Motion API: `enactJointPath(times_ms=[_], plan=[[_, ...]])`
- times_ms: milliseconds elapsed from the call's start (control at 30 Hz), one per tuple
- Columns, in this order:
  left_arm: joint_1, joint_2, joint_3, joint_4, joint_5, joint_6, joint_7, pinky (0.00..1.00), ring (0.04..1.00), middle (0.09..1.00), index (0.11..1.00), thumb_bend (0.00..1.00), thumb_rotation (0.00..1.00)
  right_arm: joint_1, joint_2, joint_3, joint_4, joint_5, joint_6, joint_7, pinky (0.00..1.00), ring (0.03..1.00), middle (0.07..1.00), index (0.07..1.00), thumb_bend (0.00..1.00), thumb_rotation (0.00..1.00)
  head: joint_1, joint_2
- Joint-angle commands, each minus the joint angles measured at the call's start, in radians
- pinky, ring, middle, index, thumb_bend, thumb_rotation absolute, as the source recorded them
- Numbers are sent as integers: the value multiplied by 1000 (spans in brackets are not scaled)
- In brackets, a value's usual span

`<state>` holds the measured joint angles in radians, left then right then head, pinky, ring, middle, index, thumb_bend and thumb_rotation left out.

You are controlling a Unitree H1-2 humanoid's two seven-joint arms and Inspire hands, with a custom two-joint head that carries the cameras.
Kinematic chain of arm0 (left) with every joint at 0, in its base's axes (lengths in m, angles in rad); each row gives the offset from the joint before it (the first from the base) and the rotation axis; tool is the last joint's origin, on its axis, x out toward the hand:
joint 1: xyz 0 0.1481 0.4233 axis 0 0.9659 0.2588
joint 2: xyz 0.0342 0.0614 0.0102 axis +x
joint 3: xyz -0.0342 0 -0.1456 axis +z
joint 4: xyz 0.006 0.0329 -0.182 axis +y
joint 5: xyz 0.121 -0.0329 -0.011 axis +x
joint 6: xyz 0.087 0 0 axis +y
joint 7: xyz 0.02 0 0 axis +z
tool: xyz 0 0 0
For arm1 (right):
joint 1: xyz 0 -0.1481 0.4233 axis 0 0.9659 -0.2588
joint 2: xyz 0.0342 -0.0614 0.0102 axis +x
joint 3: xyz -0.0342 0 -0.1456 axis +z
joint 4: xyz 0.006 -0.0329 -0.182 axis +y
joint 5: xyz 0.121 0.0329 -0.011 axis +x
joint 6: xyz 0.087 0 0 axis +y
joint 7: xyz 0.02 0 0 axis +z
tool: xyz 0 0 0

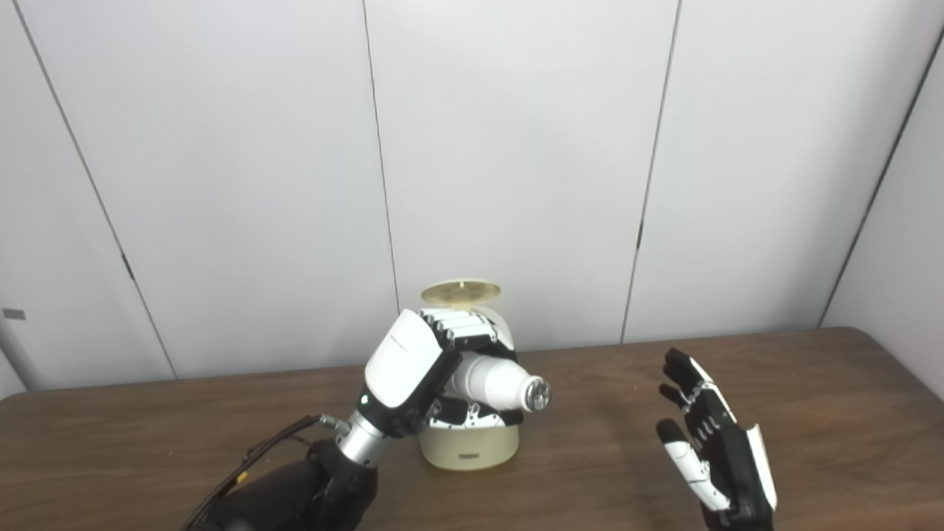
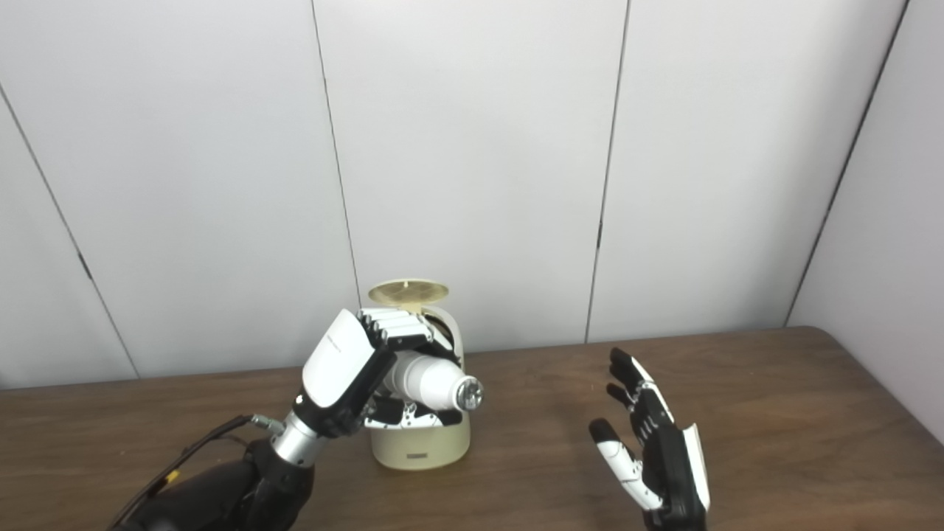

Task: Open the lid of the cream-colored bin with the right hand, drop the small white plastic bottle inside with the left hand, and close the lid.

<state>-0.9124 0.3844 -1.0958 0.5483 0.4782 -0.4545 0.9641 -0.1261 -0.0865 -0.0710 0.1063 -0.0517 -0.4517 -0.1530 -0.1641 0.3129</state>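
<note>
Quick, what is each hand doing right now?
Left hand: closed around the small white bottle, in front of the bin.
Right hand: open, holding nothing.

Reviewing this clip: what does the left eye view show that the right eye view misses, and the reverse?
Only the left eye view shows a grey fitting on the wall at the far left edge. Only the right eye view shows more of the side wall at the right. Both share the rest: the left hand shut on the bottle in front of the bin, its lid up, and the right hand open, apart from the bin, above the table.
</note>
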Motion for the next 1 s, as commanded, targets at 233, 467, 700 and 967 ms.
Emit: enactJointPath(times_ms=[233, 467, 700, 967], plan=[[-102, 7, -19, -11, -39, -16, 39, 368, 469, 505, 452, 503, 0, 63, 35, 43, 79, -14, -18, -26, 829, 892, 899, 861, 581, 672, -9, -7], [-115, -4, -21, 9, -75, -16, 35, 384, 478, 502, 450, 503, 0, 67, 34, 57, 73, -16, -18, -36, 819, 887, 893, 853, 594, 675, -15, -10], [-123, -11, -14, 32, -105, -16, 34, 394, 482, 505, 446, 502, 0, 69, 28, 72, 68, -19, -18, -51, 827, 893, 899, 857, 571, 676, -21, -9], [-105, -26, 12, 41, -169, -16, 25, 402, 482, 504, 449, 503, 0, 72, 18, 87, 68, -24, -18, -70, 824, 890, 899, 859, 554, 671, -24, -8]])
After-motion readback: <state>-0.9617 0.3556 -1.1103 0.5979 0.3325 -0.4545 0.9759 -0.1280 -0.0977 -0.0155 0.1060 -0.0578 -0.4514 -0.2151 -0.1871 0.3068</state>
